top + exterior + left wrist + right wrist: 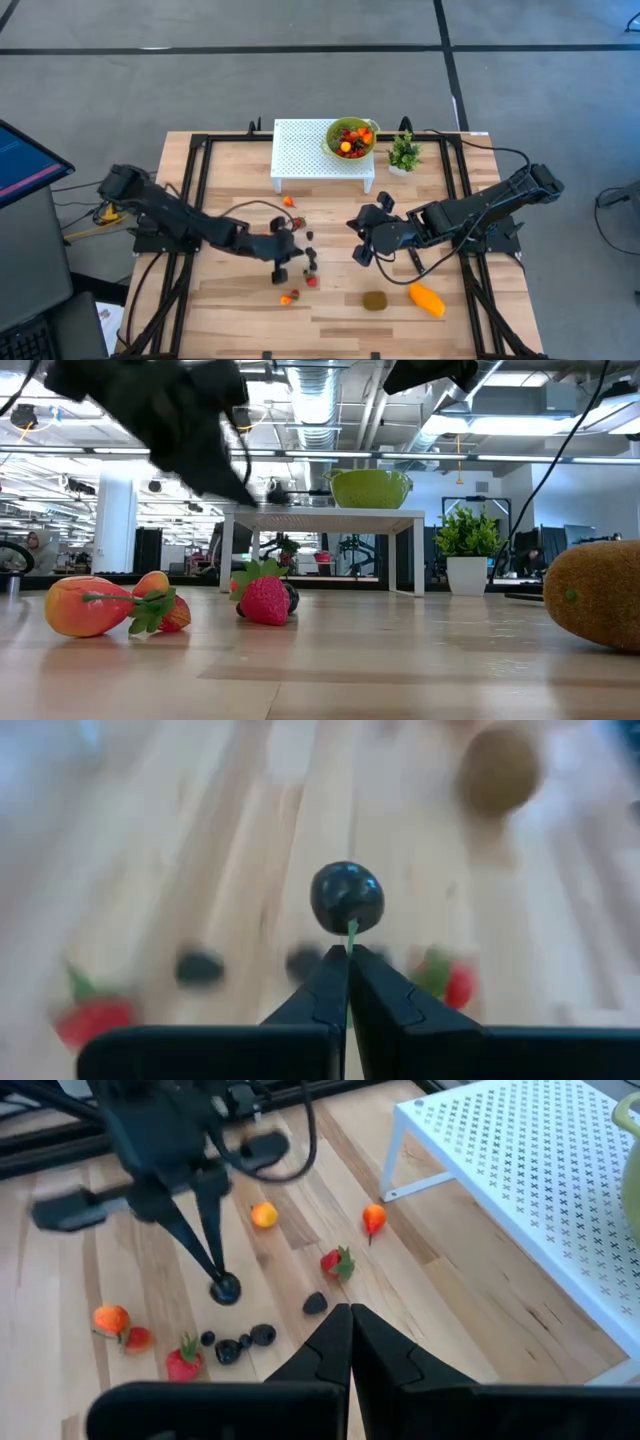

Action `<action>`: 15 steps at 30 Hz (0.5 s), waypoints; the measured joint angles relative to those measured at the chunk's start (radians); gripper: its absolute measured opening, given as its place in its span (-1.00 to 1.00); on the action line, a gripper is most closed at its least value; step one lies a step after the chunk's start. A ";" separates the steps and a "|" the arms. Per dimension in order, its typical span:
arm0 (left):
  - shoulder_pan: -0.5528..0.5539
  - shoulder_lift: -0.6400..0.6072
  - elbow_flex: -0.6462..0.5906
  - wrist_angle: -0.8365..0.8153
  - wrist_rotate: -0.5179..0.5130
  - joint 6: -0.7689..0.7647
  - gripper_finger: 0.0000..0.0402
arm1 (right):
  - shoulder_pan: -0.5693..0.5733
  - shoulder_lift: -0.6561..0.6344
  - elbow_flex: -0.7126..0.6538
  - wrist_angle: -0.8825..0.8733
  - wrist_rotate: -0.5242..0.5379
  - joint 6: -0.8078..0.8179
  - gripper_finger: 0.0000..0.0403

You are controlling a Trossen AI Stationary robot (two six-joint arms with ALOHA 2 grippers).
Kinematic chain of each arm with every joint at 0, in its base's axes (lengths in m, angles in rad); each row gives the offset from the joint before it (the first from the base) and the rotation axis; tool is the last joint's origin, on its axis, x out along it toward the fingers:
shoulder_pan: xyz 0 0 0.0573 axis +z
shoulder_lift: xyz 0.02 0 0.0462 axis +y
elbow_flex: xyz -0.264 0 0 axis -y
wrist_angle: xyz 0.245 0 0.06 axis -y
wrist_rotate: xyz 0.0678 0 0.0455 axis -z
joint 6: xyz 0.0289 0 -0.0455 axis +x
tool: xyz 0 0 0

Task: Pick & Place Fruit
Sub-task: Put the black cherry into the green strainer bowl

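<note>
A dark round berry with a green stem hangs at the tips of my left gripper, which is shut on the stem. Seen from above, that gripper is over the middle of the table, among scattered strawberries, dark berries and orange pieces. My right gripper hovers right of centre, shut and holding nothing. The brown kiwi and the orange mango lie on the boards near the front edge. My left gripper pinches the berry's thin green stem between its two fingertips, only at their free ends. The fingers slant down from the table's left side. The berry hangs just beyond the tips, clear of the boards.
A green bowl with fruit in it stands on a white perforated rack at the far middle. Right of the rack is a small potted plant. Black frame rails and cables run along both sides of the table.
</note>
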 joint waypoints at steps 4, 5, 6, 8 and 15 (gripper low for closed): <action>-0.002 -0.112 0.000 0.009 0.011 0.358 -1.00 | -0.002 0.000 0.000 0.046 0.000 0.000 -0.99; -0.002 -0.132 0.000 0.015 0.030 0.496 -1.00 | -0.003 0.000 0.000 0.054 0.000 -0.001 -0.99; -0.003 -0.151 0.000 0.015 0.039 0.645 -1.00 | -0.005 0.000 0.000 0.063 0.000 -0.004 -0.99; -0.007 -0.174 0.001 0.032 0.049 0.947 -1.00 | -0.009 0.000 0.000 0.081 -0.002 -0.022 -0.99; -0.005 -0.182 0.021 0.258 -0.147 1.678 -1.00 | -0.030 0.000 0.000 0.090 -0.004 -0.011 -0.99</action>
